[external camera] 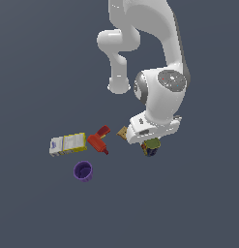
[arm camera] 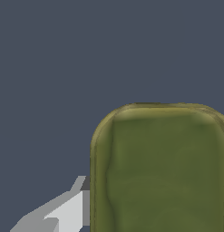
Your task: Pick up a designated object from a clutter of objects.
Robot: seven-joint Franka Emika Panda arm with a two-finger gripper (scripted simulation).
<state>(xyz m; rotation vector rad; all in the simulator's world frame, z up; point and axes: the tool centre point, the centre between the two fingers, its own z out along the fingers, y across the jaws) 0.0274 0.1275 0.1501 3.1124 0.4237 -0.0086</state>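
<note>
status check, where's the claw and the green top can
Claw down over the green-topped can, open or shut unclear. Can's olive top fills the wrist view, one finger beside it. Tan square close by, red tool farther off.

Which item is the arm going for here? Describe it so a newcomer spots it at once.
Follow the white arm down to its wrist: the can sits directly under it, at the exterior view's right end of the clutter. Its olive-green top and dark label set it apart from the tan square, red tool and purple cup.
</note>
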